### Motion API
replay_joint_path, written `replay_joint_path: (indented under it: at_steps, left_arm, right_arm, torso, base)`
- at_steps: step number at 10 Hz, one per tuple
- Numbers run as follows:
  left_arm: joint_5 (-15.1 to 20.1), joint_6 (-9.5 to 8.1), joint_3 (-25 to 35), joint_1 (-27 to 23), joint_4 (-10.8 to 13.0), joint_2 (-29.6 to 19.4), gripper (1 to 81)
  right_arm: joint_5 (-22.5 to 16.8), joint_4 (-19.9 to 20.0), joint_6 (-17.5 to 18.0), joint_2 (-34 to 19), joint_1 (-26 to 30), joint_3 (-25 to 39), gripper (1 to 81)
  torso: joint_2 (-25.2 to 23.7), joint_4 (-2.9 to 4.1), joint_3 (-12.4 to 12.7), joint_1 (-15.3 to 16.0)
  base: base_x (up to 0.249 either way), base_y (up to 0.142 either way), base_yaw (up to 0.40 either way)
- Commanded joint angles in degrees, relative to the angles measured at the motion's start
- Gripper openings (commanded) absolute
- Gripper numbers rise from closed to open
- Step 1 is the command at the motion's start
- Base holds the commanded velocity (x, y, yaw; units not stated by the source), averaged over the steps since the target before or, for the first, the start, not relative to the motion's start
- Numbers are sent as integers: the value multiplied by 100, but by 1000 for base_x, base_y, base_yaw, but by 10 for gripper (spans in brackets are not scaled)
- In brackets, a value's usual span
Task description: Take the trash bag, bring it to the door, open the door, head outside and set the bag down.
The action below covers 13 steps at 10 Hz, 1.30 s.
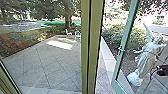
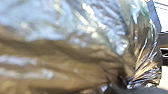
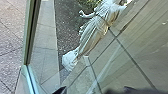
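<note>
The paved yard [image 1: 47,63] extends beyond the glazing, bordered by planting [image 1: 37,36]; two small chairs [image 1: 68,32] are located near its far edge. An upright post [image 1: 88,47] divides the glazing. To its right, the glass door [image 1: 123,45] stands ajar, at an angle to the post. A pale statue [image 1: 147,57] is visible through the door glass, beside a planted bed.

The trash bag [image 2: 62,60] is at the left wrist: glossy film, its neck [image 2: 146,60] drawn into tight folds. The left gripper [image 2: 130,87] appears clamped on those folds. The right gripper [image 3: 87,91] is directed toward the door glass; its state cannot be determined, nor can contact with the door. The handle [image 1: 121,49] is on the free edge of the door.

Step in hand, as judged: opening the door, bag carried. Next move: widen the opening with the right arm, then drive through. Caution: the bag may snag on the post or the door edge. Set-down is outstanding.
</note>
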Motion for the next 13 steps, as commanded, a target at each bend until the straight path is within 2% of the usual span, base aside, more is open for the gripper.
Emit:
replay_joint_path:
  at_steps: [1, 3, 5, 9, 11, 12, 13]
  left_arm:
    - [390, 1, 26, -118, 5, 11, 10]
    - [381, 10, 26, -118, 31, 11, 10]
    - [381, 19, 26, -118, 49, -7, 10]
    - [372, 54, 17, -135, 67, -15, 10]
    - [372, 63, 17, -171, 67, -24, 10]
    - [381, 63, 17, -188, 75, -15, 10]
    - [398, 63, 17, -214, 84, -15, 10]
  right_arm:
    - [-581, 890, -10, -136, 323, 73, 811]
    - [-668, 1613, -88, -276, -301, 352, 811]
    - [-626, 1967, -115, -365, -987, 443, 811]
    - [-494, 1967, -106, -444, -2534, 1093, 811]
    - [-406, 2450, -124, -426, -3297, 1515, 811]
    - [-178, 2670, -221, -417, -3913, 1963, 811]
    - [510, 3104, -334, -349, -4379, 2217, 811]
  torso:
    - [0, 0, 0, 0]
    - [0, 0, 0, 0]
    - [0, 0, 0, 0]
    - [0, 0, 0, 0]
    - [0, 0, 0, 0]
    - [0, 0, 0, 0]
    - [0, 0, 0, 0]
  base:
    - [0, 0, 0]
    - [0, 0, 0]
    - [0, 0, 0]
    - [0, 0, 0]
    - [0, 0, 0]
    - [0, 0, 0]
    - [0, 0, 0]
